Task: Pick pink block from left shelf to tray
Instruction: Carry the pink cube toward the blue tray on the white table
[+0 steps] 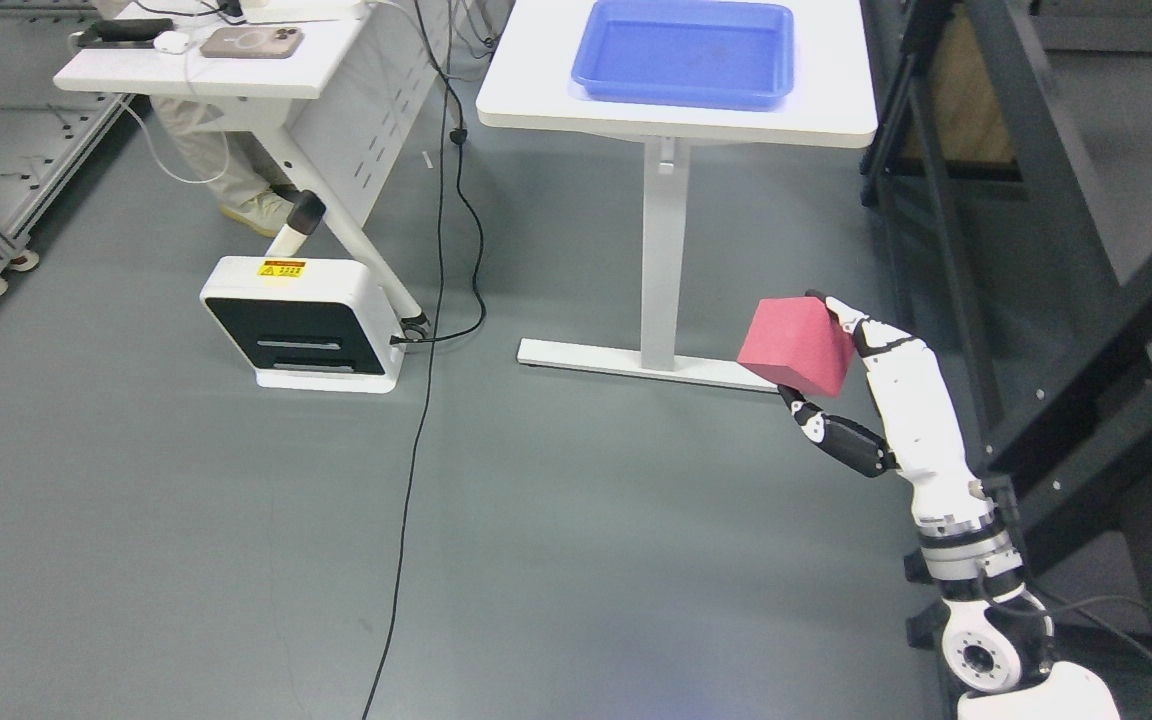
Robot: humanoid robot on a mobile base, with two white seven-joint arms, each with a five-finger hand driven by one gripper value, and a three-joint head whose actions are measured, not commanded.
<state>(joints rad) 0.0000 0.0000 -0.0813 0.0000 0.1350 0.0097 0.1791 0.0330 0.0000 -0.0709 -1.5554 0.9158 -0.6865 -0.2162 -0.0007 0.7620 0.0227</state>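
My right hand (821, 350) is shut on a pink block (794, 345), its fingers above and thumb below the cube. The arm rises from the lower right corner. Hand and block hang over the grey floor, near the foot of a white table (836, 125). On that table, at the top of the head view, sits a blue tray (688, 95) with nothing visible in it. The block is well below and slightly right of the tray in the picture. My left arm does not show.
A dark metal shelf frame (1086, 250) fills the right side. The table's leg and foot bar (636, 365) stand just left of the block. A white floor unit (301, 322) and black cables (436, 300) lie at centre left. A second desk (206, 70) with a phone stands top left, a person's legs (226, 170) beneath it.
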